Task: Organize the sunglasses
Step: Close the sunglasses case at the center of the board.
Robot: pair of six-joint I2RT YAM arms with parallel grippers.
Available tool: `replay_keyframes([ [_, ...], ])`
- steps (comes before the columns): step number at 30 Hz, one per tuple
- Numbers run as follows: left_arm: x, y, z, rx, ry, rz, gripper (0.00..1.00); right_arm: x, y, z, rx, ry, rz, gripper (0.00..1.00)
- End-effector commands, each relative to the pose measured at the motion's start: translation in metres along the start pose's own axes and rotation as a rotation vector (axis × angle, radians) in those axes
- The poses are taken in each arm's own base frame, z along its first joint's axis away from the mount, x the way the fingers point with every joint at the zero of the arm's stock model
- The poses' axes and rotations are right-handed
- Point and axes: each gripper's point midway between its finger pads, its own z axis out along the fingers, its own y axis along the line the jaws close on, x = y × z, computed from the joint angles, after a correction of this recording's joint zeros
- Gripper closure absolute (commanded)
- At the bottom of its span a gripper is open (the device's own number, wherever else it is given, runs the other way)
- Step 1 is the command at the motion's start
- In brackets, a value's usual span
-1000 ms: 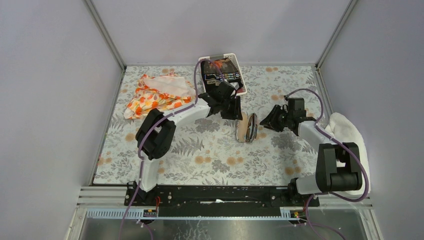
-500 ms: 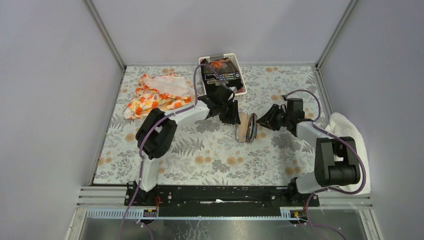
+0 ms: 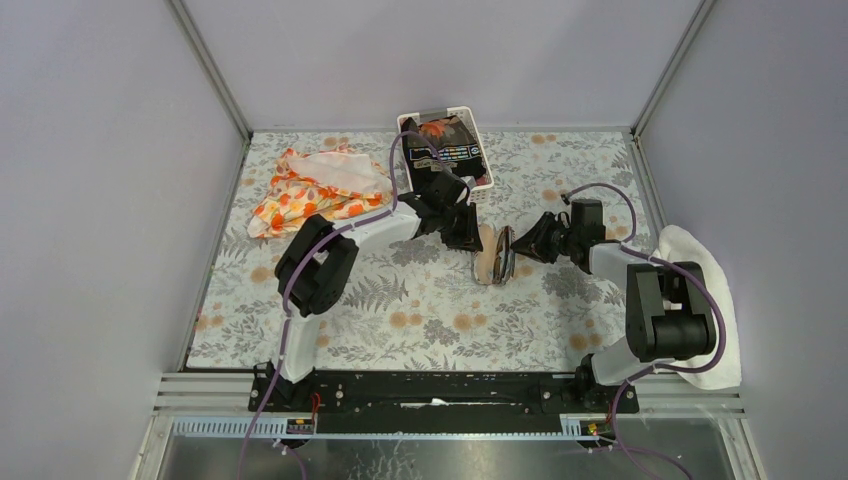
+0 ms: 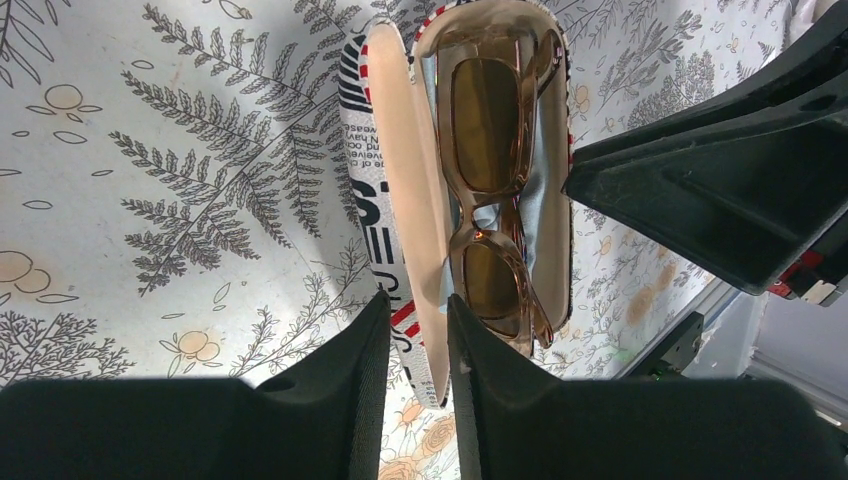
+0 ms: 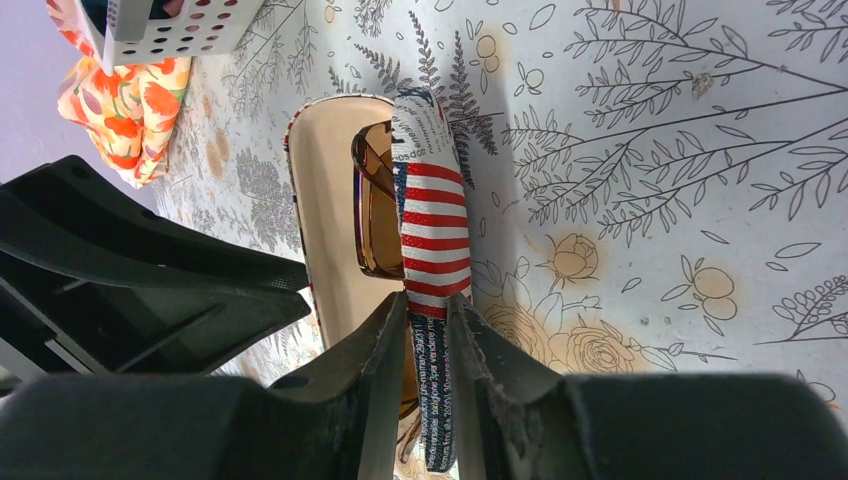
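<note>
The sunglasses (image 4: pixel 490 200), brown frame with brown lenses, lie inside an open printed case (image 3: pixel 495 256) standing on its hinge at the table's middle. My left gripper (image 4: pixel 418 340) is shut on the case's left half (image 4: pixel 395 190), tan inside with lettering outside. My right gripper (image 5: pixel 428 330) is shut on the right half (image 5: pixel 430 225), which has a flag print. The sunglasses show in the right wrist view (image 5: pixel 375 210) behind that half. In the top view the left gripper (image 3: pixel 476 240) and right gripper (image 3: pixel 522 248) flank the case.
A white basket (image 3: pixel 480 150) holding a dark packet stands at the back. An orange floral cloth (image 3: pixel 315 190) lies at the back left. A white towel (image 3: pixel 700 290) hangs at the right table edge.
My right gripper has closed further on the case's right half. The left gripper has shifted slightly along the left half.
</note>
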Motion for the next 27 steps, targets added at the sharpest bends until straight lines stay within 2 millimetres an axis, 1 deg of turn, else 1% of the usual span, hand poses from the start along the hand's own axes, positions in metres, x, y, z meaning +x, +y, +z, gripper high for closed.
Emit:
replay_keyframes([
  [1,-0.001,0.002,0.006,0.017,-0.004,-0.001,0.69,0.0,0.007,0.001,-0.048,0.004,-0.011,0.72],
  [8,-0.001,0.001,0.009,0.022,0.0,-0.002,0.71,0.001,0.006,0.003,-0.057,0.013,-0.002,0.78],
  [14,0.0,-0.003,0.012,0.047,0.007,-0.011,0.73,0.005,0.005,0.003,-0.06,0.017,0.006,0.79],
  [21,0.004,-0.016,0.019,0.087,0.026,-0.016,0.73,0.006,0.006,0.004,-0.073,0.018,0.014,0.8],
  [27,0.003,-0.031,0.026,0.121,0.032,-0.008,0.73,0.008,0.007,0.004,-0.084,0.026,0.023,0.81],
])
